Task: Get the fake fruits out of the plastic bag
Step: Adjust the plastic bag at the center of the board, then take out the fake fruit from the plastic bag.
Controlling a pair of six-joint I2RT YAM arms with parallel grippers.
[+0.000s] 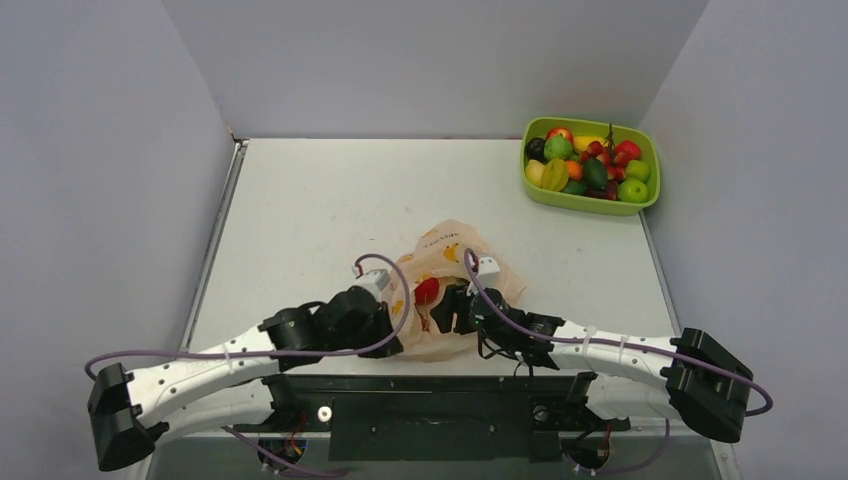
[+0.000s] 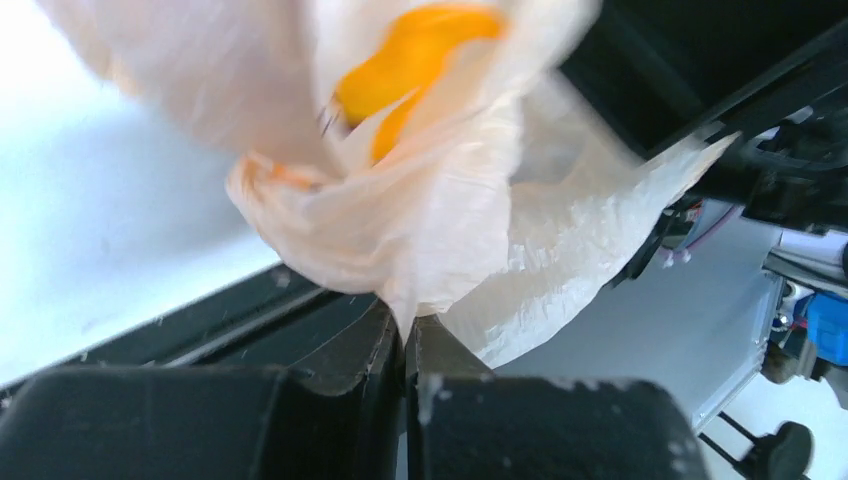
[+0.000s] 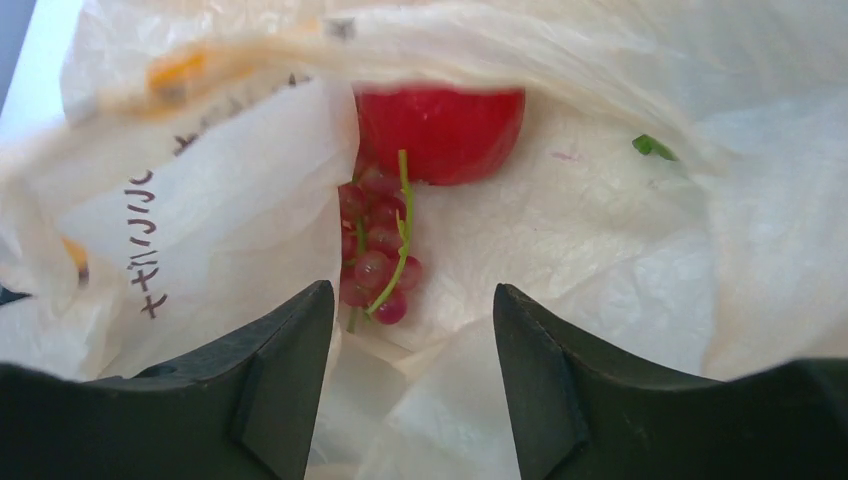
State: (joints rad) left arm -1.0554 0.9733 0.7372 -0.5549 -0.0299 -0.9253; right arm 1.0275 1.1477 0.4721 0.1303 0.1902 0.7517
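Bag (image 1: 445, 255), thin, crinkled, translucent peach with orange marks and dark print, lies bunched on the table (image 1: 320, 200) at its near middle, between the two arms; inside it show a glossy red fruit (image 3: 440, 130) and, touching its near side, a small bunch of red grapes (image 3: 375, 255) on a green stem; left gripper (image 2: 408, 345) is pressed together on a fold of the bag's left edge; right gripper (image 3: 412, 310) stands spread at the bag's mouth, nothing between its fingers, grapes just beyond; tray (image 1: 590, 204), lime green, sits at the far right corner, heaped with fruits (image 1: 590, 165) in red, green, yellow, orange and dark tones.
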